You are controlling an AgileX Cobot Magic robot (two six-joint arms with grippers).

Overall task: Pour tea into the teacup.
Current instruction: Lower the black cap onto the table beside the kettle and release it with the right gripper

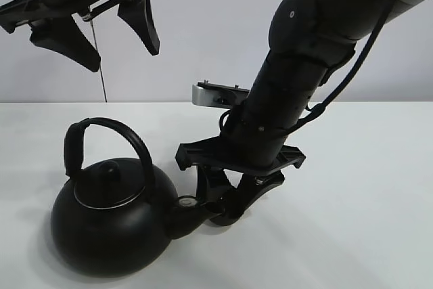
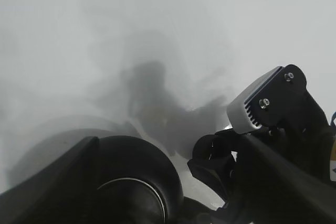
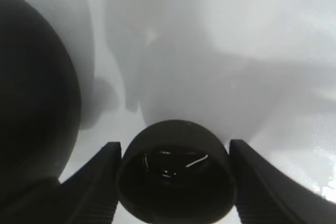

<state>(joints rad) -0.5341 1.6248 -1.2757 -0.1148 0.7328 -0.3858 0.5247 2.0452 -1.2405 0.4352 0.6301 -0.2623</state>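
Note:
The big black kettle (image 1: pixel 108 228) stands on the white table at the front left, its spout pointing right. The small matte-black teacup (image 3: pixel 176 182) sits just beside the spout, and dark liquid glints inside it. My right gripper (image 1: pixel 224 216) reaches down over the cup and is shut on it, one finger (image 3: pixel 102 182) on each side of its wall. In the exterior view the gripper mostly hides the cup. My left gripper (image 1: pixel 122 59) hangs open and empty high above the kettle's handle (image 1: pixel 108 130).
The white table (image 1: pixel 365 201) stretches bare to the right and behind the kettle. A grey wall stands at the back. The right arm (image 2: pixel 273 145) and the kettle's top (image 2: pixel 136 182) fill the lower part of the left wrist view.

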